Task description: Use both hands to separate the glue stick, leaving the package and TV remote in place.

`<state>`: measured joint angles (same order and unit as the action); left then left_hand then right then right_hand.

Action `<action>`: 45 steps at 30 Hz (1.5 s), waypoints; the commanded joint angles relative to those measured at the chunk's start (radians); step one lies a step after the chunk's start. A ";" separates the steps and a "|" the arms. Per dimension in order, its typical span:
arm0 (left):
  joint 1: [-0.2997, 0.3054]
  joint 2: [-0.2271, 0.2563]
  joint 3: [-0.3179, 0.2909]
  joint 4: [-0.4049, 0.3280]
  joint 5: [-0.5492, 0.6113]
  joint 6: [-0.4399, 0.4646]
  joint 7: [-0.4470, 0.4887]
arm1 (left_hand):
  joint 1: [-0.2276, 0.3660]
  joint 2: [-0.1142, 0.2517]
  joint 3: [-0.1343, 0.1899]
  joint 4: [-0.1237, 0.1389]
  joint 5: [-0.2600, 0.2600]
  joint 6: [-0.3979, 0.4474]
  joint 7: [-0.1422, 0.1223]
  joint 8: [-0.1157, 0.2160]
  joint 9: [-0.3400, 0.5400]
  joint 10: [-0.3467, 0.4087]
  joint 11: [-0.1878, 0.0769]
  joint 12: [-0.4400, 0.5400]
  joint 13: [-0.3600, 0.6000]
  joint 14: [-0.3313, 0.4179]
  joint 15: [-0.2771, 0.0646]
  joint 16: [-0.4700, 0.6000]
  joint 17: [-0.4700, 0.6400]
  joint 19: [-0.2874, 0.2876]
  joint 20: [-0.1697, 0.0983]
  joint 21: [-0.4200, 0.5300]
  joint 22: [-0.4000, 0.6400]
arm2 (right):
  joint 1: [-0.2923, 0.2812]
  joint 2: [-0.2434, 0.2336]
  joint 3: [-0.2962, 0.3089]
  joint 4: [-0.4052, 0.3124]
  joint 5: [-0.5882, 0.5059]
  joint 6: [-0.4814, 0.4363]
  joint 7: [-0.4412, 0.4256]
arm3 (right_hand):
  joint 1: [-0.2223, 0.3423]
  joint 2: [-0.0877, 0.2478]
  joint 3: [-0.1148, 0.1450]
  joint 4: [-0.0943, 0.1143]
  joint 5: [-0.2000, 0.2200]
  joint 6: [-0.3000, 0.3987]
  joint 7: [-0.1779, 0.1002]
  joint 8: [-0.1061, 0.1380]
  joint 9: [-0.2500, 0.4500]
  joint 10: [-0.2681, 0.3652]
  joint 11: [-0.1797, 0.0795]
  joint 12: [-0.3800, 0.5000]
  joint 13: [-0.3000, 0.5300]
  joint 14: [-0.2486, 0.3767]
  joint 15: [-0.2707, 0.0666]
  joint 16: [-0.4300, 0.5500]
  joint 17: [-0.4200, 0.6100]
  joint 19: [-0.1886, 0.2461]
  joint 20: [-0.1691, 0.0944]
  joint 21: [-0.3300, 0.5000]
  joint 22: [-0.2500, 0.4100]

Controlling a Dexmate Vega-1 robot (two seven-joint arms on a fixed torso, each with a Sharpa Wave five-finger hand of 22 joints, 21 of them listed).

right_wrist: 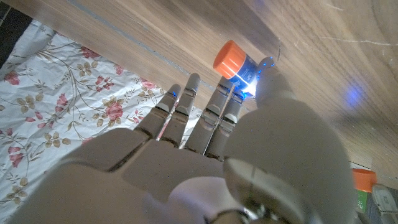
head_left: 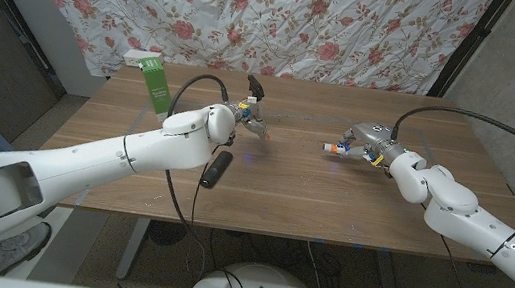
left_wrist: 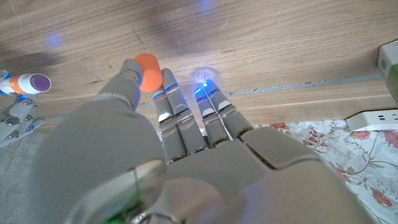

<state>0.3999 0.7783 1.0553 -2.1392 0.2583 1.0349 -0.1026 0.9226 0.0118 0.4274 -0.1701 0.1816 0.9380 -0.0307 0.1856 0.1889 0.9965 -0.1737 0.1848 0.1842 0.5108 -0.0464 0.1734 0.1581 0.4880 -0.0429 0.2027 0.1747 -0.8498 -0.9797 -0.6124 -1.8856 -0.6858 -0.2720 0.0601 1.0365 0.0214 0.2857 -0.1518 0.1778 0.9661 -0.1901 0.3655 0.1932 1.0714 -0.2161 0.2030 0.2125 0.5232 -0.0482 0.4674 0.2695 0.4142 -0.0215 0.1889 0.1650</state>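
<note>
The glue stick is in two pieces. My left hand (head_left: 244, 118) pinches the orange cap (head_left: 264, 133) between thumb and fingers; in the left wrist view the cap (left_wrist: 148, 63) sits at the fingertips (left_wrist: 169, 81). My right hand (head_left: 367, 142) grips the stick body (head_left: 335, 149), whose purple tip (left_wrist: 38, 82) faces the cap. The right wrist view shows the body's orange end (right_wrist: 231, 58) past my fingers (right_wrist: 214, 115). The two pieces are a short gap apart above the table's middle. The green package (head_left: 152, 82) stands upright at the far left. The black TV remote (head_left: 218, 169) lies under my left forearm.
The wooden table (head_left: 330, 200) has a floral curtain (head_left: 335, 24) hanging behind its far edge. A white power strip (left_wrist: 373, 118) lies beyond that edge. Cables loop off both wrists. The front half of the table to the right of the remote is bare wood.
</note>
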 commanded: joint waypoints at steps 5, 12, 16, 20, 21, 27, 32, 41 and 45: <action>-0.073 -0.017 0.136 0.004 0.132 0.082 -0.078 | 0.002 0.010 -0.007 0.000 0.005 0.006 0.000 0.005 0.002 -0.006 -0.024 0.006 0.002 0.000 -0.050 0.004 0.003 -0.012 -0.046 -0.003 0.004 | 0.006 0.004 -0.016 -0.016 -0.023 -0.046 0.058 | -0.023 0.016 0.002 0.003 0.007 0.035 -0.037 -0.002 0.005 -0.008 0.001 -0.002 0.002 -0.006 -0.134 -0.005 0.003 0.001 0.005 0.001 0.004; -0.138 -0.035 0.242 0.027 0.223 0.112 -0.141 | -0.001 0.007 -0.012 0.001 0.005 0.008 -0.003 0.005 0.002 -0.010 -0.029 0.005 0.002 -0.008 -0.053 0.002 0.003 -0.035 -0.049 -0.010 0.004 | 0.006 0.010 -0.023 -0.004 -0.020 -0.048 0.058 | -0.023 0.016 0.001 0.003 0.007 0.032 -0.037 -0.004 0.005 -0.011 0.000 -0.002 0.001 -0.008 -0.135 -0.005 0.004 0.000 0.006 0.001 0.004; -0.148 -0.045 0.267 0.038 0.252 0.121 -0.157 | -0.002 0.006 -0.015 0.001 0.005 0.005 -0.009 0.004 0.001 -0.013 -0.031 0.003 0.002 -0.016 -0.061 -0.001 0.003 -0.045 -0.047 -0.013 0.004 | 0.005 0.011 -0.024 0.000 -0.015 -0.050 0.058 | -0.023 0.016 0.001 0.002 0.007 0.032 -0.037 -0.005 0.005 -0.012 0.000 -0.002 0.001 -0.009 -0.136 -0.005 0.005 0.000 0.006 0.001 0.004; -0.162 -0.056 0.299 0.049 0.289 0.137 -0.176 | -0.004 0.006 -0.017 0.001 0.005 0.005 -0.013 0.004 0.001 -0.012 -0.031 0.004 0.002 -0.020 -0.062 -0.001 0.003 -0.050 -0.048 -0.013 0.003 | 0.004 0.015 -0.025 0.005 -0.009 -0.052 0.053 | -0.024 0.016 0.001 0.002 0.007 0.031 -0.037 -0.006 0.005 -0.013 0.000 -0.002 0.001 -0.010 -0.136 -0.005 0.005 0.000 0.006 0.001 0.004; -0.163 -0.056 0.304 0.051 0.295 0.134 -0.180 | -0.005 0.005 -0.017 0.002 0.005 0.005 -0.014 0.004 0.001 -0.012 -0.031 0.004 0.002 -0.022 -0.062 -0.001 0.003 -0.050 -0.048 -0.013 0.003 | 0.004 0.015 -0.026 0.006 -0.009 -0.052 0.052 | -0.024 0.016 0.001 0.002 0.007 0.031 -0.037 -0.006 0.005 -0.013 0.000 -0.002 0.001 -0.010 -0.135 -0.005 0.006 0.000 0.006 0.001 0.004; -0.182 -0.073 0.342 0.068 0.337 0.156 -0.212 | -0.007 0.003 -0.020 0.002 0.005 0.005 -0.016 0.004 0.001 -0.013 -0.030 0.003 0.002 -0.026 -0.062 -0.001 0.003 -0.057 -0.048 -0.015 0.003 | 0.004 0.022 -0.030 0.016 -0.003 -0.055 0.044 | -0.026 0.015 0.000 0.002 0.007 0.031 -0.037 -0.007 0.005 -0.015 0.000 -0.002 0.001 -0.011 -0.134 -0.006 0.006 -0.001 0.007 0.001 0.004; -0.173 -0.083 0.345 0.078 0.353 0.165 -0.211 | -0.009 0.003 -0.021 0.003 0.005 0.004 -0.016 0.004 0.001 -0.014 -0.031 0.003 0.002 -0.028 -0.063 -0.001 0.003 -0.058 -0.048 -0.014 0.003 | 0.001 0.030 -0.034 0.025 -0.002 -0.059 0.025 | -0.026 0.015 0.001 0.001 0.008 0.030 -0.036 -0.008 0.005 -0.014 0.000 -0.002 0.001 -0.013 -0.135 -0.008 0.005 0.000 0.007 0.001 0.004; -0.190 -0.104 0.385 0.102 0.396 0.174 -0.235 | -0.011 0.004 -0.025 0.003 0.005 0.000 -0.019 0.003 0.001 -0.022 -0.033 0.000 0.002 -0.036 -0.061 -0.001 0.003 -0.067 -0.044 -0.014 0.003 | 0.001 0.038 -0.043 0.035 0.009 -0.060 0.014 | -0.026 0.015 0.001 0.000 0.008 0.029 -0.036 -0.010 0.005 -0.013 0.000 0.000 0.001 -0.012 -0.136 -0.008 0.007 0.000 0.007 0.002 0.004; -0.189 -0.111 0.394 0.113 0.411 0.176 -0.239 | -0.012 0.004 -0.026 0.004 0.005 0.000 -0.020 0.003 0.001 -0.022 -0.033 0.000 0.002 -0.037 -0.062 0.000 0.003 -0.068 -0.043 -0.014 0.003 | 0.002 0.041 -0.049 0.042 0.008 -0.061 0.008 | -0.025 0.015 0.001 -0.001 0.009 0.029 -0.036 -0.010 0.006 -0.014 0.000 -0.001 0.001 -0.013 -0.138 -0.007 0.007 0.001 0.005 0.002 0.004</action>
<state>0.2235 0.6896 1.4067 -2.0539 0.6176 1.1972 -0.3177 0.9182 0.0161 0.4051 -0.1642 0.1815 0.9339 -0.0453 0.1809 0.1889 0.9929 -0.1844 0.1848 0.1838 0.4767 -0.0483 0.1734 0.1585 0.4216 -0.0445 0.1874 0.1747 -0.8480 -0.9476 -0.6485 -1.8595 -0.6840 -0.3325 0.0861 1.0197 0.0381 0.2842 -0.1534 0.1815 0.9626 -0.1937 0.3531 0.1932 1.0625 -0.2142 0.2030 0.2114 0.5108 -0.0499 0.4605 0.2718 0.4105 -0.0178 0.1889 0.1650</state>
